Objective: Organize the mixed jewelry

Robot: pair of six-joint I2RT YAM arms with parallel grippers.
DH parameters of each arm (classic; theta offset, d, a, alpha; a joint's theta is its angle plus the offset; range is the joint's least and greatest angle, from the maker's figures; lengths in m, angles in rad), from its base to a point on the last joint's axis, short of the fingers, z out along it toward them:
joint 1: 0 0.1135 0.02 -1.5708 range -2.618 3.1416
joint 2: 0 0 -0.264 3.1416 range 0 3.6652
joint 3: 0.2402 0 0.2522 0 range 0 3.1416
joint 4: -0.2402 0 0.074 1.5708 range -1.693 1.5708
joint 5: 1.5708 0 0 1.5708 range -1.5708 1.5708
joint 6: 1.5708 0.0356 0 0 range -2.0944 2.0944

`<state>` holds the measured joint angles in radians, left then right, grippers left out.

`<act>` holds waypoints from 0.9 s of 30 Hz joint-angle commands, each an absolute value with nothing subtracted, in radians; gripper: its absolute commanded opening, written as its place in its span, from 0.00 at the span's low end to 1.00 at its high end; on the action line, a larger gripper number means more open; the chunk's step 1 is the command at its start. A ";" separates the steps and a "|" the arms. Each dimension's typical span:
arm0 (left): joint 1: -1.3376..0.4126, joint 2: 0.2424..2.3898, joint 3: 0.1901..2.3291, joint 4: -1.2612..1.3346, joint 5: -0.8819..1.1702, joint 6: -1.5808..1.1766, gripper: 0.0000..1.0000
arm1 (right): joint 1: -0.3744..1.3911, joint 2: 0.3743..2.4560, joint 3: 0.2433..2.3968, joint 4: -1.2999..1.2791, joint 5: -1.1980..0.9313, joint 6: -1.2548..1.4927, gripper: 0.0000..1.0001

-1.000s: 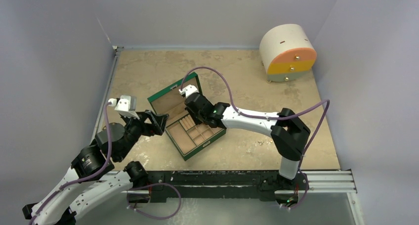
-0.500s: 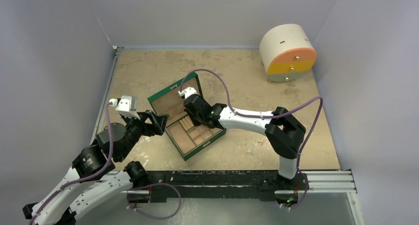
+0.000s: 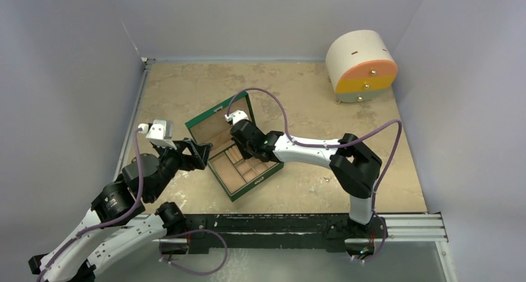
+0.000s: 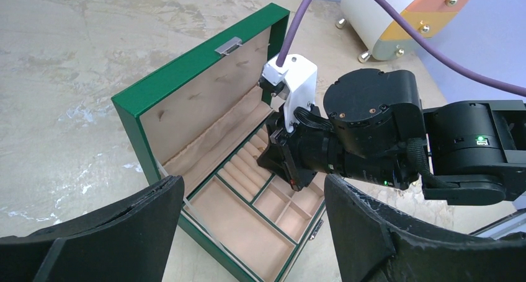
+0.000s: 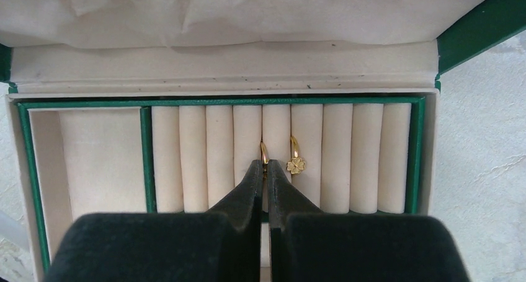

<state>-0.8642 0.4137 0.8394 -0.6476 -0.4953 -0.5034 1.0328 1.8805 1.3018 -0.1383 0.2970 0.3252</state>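
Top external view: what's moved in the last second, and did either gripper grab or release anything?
The right arm moved a little: its elbow slid toward the green box and its gripper dipped lower over it. Nothing was taken or let go: the right gripper stays shut at a plain gold ring, the left gripper open beside the box. Box and drawer cabinet unmoved.

In the box (image 5: 471, 28), one ring (image 5: 296, 164) sits right of another ring (image 5: 263, 150).
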 commanded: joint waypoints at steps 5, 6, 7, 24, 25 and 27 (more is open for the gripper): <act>-0.859 0.427 0.845 -0.620 -0.509 -0.489 0.83 | 1.031 1.904 1.293 -0.122 0.279 0.367 0.01; -0.859 0.429 0.844 -0.620 -0.509 -0.489 0.83 | 1.030 1.898 1.291 -0.123 0.278 0.369 0.05; -0.860 0.429 0.844 -0.621 -0.509 -0.489 0.83 | 1.031 1.891 1.290 -0.123 0.280 0.371 0.08; -0.859 0.436 0.842 -0.621 -0.514 -0.491 0.84 | 1.029 1.577 1.209 -0.189 0.274 0.453 0.34; -0.859 0.438 0.844 -0.621 -0.514 -0.491 0.84 | 1.028 1.550 1.199 -0.202 0.287 0.456 0.34; -0.860 0.444 0.844 -0.621 -0.514 -0.491 0.84 | 1.028 1.492 1.182 -0.239 0.327 0.464 0.35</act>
<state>-0.8642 0.4290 0.8394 -0.6483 -0.5026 -0.5034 1.0317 1.6043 1.2072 -0.1875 0.2760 0.4301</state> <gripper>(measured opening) 0.834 0.345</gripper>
